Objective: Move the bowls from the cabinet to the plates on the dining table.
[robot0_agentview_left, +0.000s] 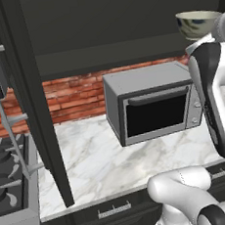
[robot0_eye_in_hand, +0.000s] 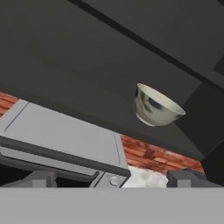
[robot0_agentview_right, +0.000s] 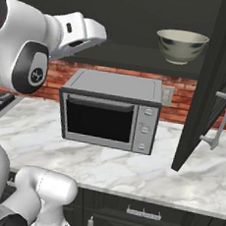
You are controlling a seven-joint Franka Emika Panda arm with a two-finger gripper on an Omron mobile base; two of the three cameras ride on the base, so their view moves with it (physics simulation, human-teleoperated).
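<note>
End effector (robot0_eye_in_hand: 112, 178) open and empty, aimed up toward the bowl (robot0_eye_in_hand: 155, 106), which sits upright, rim up, in the cabinet (robot0_agentview_right: 145, 9) above the microwave (robot0_agentview_right: 110, 110).

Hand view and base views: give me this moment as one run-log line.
phase: approaching cabinet | gripper: open, empty | bowl: on cabinet shelf, upright, untouched | doors: open | microwave: below shelf

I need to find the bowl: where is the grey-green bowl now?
The grey-green bowl sits in the open cabinet, above the microwave, toward its right end, upper right in the right base view.
</note>
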